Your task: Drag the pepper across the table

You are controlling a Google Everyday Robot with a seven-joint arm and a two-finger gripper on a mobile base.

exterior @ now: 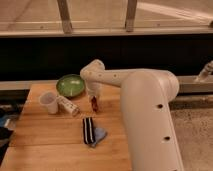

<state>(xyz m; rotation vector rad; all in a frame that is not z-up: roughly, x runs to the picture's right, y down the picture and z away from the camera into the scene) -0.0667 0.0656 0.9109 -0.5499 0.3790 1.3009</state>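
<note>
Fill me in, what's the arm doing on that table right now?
The single arm reaches over the wooden table, with its gripper down at the small dark red pepper near the green bowl, apparently dragging it. A white cup, a bottle lying on its side and a striped cloth sit nearby.
</note>
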